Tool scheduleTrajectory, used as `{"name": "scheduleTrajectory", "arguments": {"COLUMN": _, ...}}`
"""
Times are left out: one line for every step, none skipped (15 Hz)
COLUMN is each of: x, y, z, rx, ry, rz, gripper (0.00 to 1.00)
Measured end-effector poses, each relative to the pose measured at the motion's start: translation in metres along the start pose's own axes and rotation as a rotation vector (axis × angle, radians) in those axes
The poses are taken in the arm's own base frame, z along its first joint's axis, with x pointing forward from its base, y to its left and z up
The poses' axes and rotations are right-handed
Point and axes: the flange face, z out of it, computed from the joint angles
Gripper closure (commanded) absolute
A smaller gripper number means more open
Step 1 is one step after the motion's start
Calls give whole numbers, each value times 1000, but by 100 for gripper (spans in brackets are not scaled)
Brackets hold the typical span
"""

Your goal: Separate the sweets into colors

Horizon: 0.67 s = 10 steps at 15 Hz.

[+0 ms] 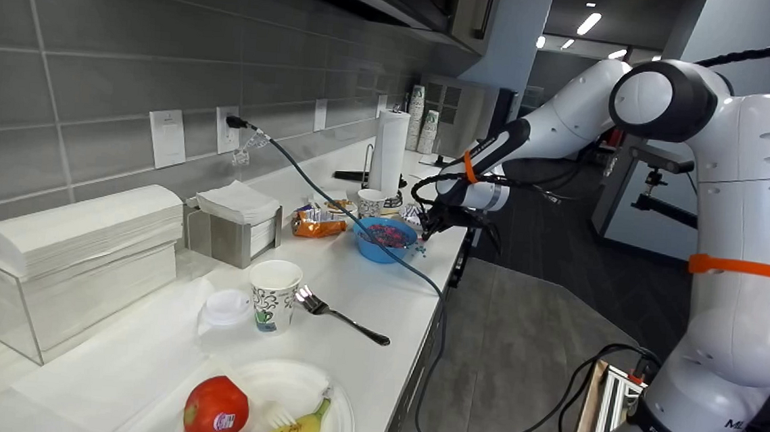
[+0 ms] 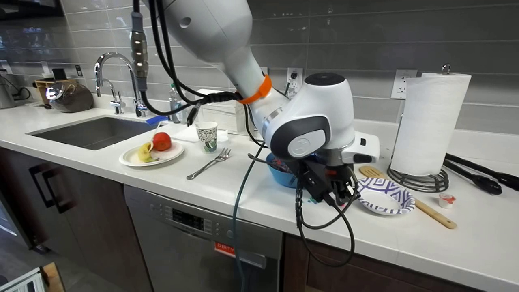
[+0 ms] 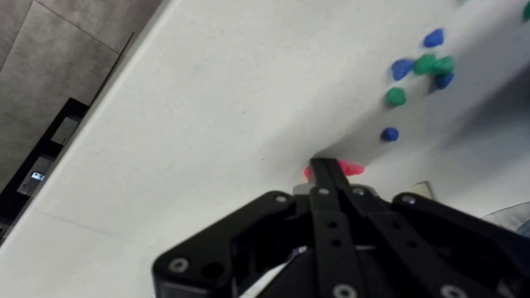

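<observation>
the pincer is low at the white counter, its fingers together, tips right in among the pink sweets! pink pokes out left and right of those tips; whether they touch it or hover just over it, can't tell from here. up to the far right in the wrist view, there's the loose bunch: blue sweets and green sweets, all mixed on the counter, two greens side by side with blues right up against them, and a lone blue nearest the pincer.

now the blue bowl, just left of the pincer in both exterior views, more sweets heaped inside, and a cable cutting across in front of it in an exterior view. near its left side there, a crinkled orange bag.

on the pincer's right, in an exterior view, here's a patterned paper bowl, a wooden spatula showing on both sides of it, a paper towel roll standing farther back, black tongs to the right of that. and away to the left, a fork lies on the counter, a paper cup stands upright on its far side, and farther left a white plate carries a banana and a round red fruit.
</observation>
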Motion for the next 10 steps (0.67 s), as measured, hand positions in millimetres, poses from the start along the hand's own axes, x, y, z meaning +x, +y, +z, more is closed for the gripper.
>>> {"name": "scheduleTrajectory", "arguments": {"x": 0, "y": -1, "z": 0, "rx": 3, "ry": 0, "rz": 0, "gripper": 100}}
{"name": "scheduleTrajectory", "arguments": {"x": -1, "y": -3, "z": 0, "rx": 7, "ry": -1, "rz": -3, "gripper": 100}}
{"name": "scheduleTrajectory", "arguments": {"x": -1, "y": -7, "z": -1, "rx": 15, "ry": -1, "rz": -5, "gripper": 100}}
{"name": "scheduleTrajectory", "arguments": {"x": -1, "y": -11, "z": -3, "rx": 22, "ry": 0, "rz": -7, "gripper": 100}}
{"name": "scheduleTrajectory", "arguments": {"x": -2, "y": -16, "z": -6, "rx": 29, "ry": 0, "rz": -11, "gripper": 100}}
{"name": "scheduleTrajectory", "arguments": {"x": -2, "y": -19, "z": -9, "rx": 34, "ry": 0, "rz": -14, "gripper": 100}}
{"name": "scheduleTrajectory", "arguments": {"x": -2, "y": -21, "z": -13, "rx": 38, "ry": 0, "rz": -16, "gripper": 100}}
{"name": "scheduleTrajectory", "arguments": {"x": -3, "y": -22, "z": -16, "rx": 39, "ry": -4, "rz": -15, "gripper": 100}}
{"name": "scheduleTrajectory", "arguments": {"x": -4, "y": -22, "z": -19, "rx": 40, "ry": -13, "rz": -13, "gripper": 100}}
{"name": "scheduleTrajectory", "arguments": {"x": -5, "y": -20, "z": -21, "rx": 40, "ry": -26, "rz": -8, "gripper": 100}}
